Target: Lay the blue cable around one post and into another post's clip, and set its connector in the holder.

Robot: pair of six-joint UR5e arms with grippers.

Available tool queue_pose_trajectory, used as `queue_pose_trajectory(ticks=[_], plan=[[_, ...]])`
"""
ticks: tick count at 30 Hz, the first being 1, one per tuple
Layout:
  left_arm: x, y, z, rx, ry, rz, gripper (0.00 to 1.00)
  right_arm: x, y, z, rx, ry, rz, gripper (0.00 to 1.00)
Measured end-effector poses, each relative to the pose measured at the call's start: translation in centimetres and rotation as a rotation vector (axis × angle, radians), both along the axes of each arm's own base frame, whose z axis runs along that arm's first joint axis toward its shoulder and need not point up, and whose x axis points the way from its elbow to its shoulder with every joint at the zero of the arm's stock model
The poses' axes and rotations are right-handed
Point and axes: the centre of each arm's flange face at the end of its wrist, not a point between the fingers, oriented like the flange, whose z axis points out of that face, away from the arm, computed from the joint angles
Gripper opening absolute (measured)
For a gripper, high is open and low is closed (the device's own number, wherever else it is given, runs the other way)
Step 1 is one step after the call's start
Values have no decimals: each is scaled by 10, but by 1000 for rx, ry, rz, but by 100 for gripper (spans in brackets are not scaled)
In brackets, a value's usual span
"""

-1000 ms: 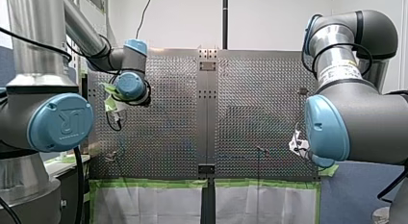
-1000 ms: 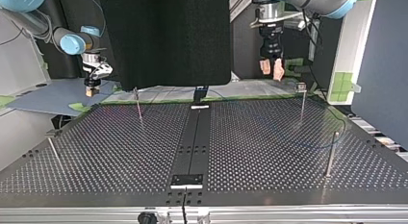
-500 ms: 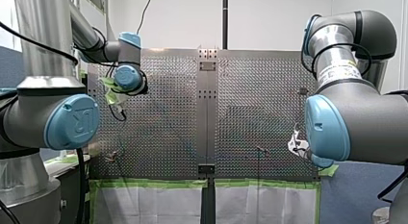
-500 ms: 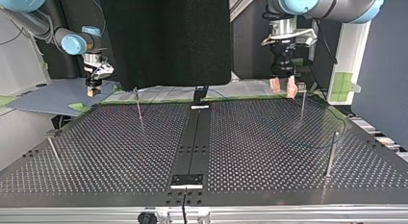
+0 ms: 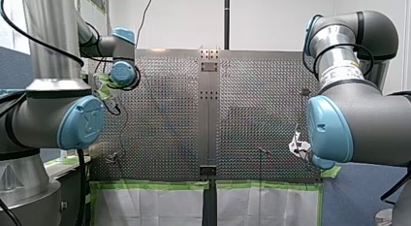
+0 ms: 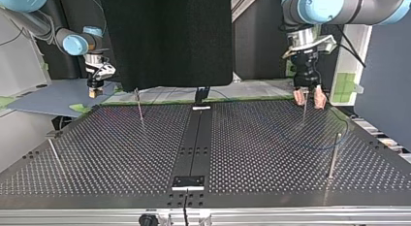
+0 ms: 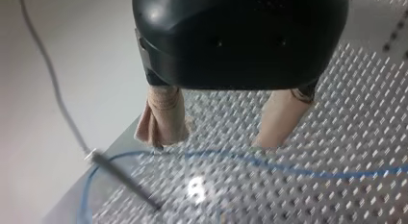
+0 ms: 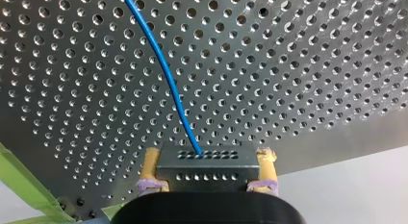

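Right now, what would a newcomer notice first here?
My right gripper is shut on the dark connector, and the blue cable runs from it across the perforated table. My left gripper, open with beige pads, hangs over that cable beside a thin metal post, at the top view's far right.

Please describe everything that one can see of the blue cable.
The blue cable is thin, smooth and round. One end enters the dark connector, which my right hand grips between its fingers; from there it runs ahead over the perforated table. In the left wrist view it lies slack on the table, passes below my left hand, which is open, and bends near a thin metal post. Whether it touches that hand cannot be told.
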Motion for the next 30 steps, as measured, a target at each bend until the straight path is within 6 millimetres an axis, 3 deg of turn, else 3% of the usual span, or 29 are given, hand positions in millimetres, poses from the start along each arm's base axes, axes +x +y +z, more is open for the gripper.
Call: queue_pose_trajectory(ticks=[14, 26, 30], plan=[[20, 55, 15, -32, -73, 203, 100, 2, 0, 1, -3, -1, 3, 0], [33, 92, 21, -126, -125, 203, 100, 2, 0, 0, -3, -1, 3, 0], [36, 96, 24, -158, -153, 177, 100, 2, 0, 0, -4, -1, 3, 0]])
